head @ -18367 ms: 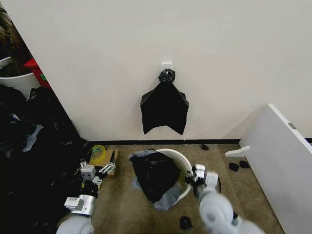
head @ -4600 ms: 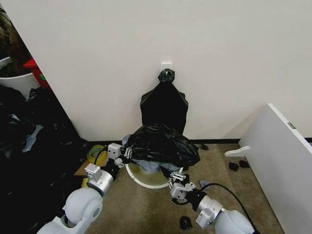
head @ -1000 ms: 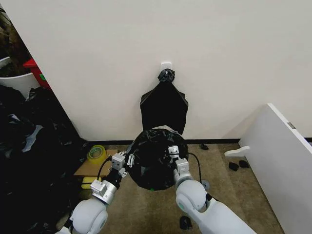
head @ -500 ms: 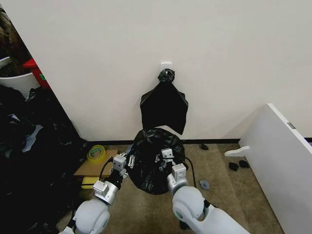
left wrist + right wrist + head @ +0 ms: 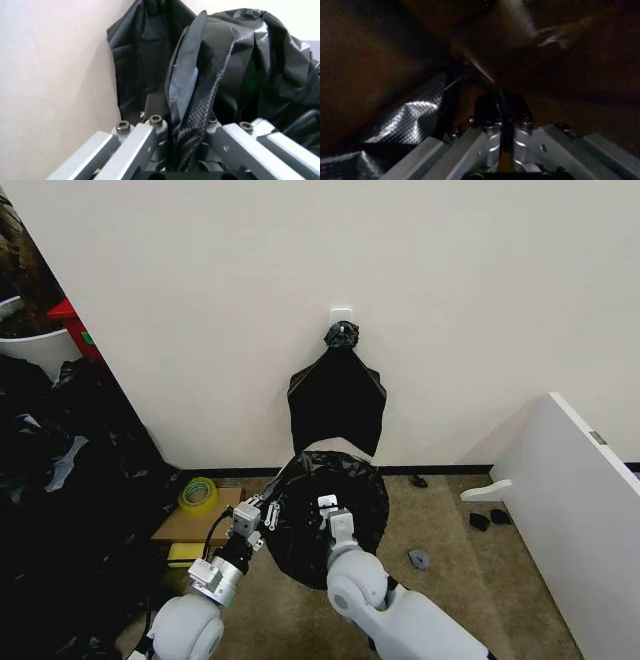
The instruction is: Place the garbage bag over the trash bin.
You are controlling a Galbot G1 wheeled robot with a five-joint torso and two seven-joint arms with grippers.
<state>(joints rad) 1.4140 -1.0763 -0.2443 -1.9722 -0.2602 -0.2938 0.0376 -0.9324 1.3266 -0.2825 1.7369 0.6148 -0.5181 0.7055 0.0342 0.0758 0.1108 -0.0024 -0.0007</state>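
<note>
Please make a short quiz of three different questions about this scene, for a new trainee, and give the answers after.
1. True or false: the garbage bag lies flat on the floor beside the trash bin.
2. Which gripper holds bag plastic between its fingers at the bag's side nearest the tape roll? A) left gripper B) right gripper C) neither
3. Fill in: a second black bag hangs from a hook on the ____.

Key
1. False. The bag is drawn over the bin, with a strip of cream rim showing at the wall side.
2. A. The left wrist view shows a fold of plastic pinched there.
3. wall
</note>
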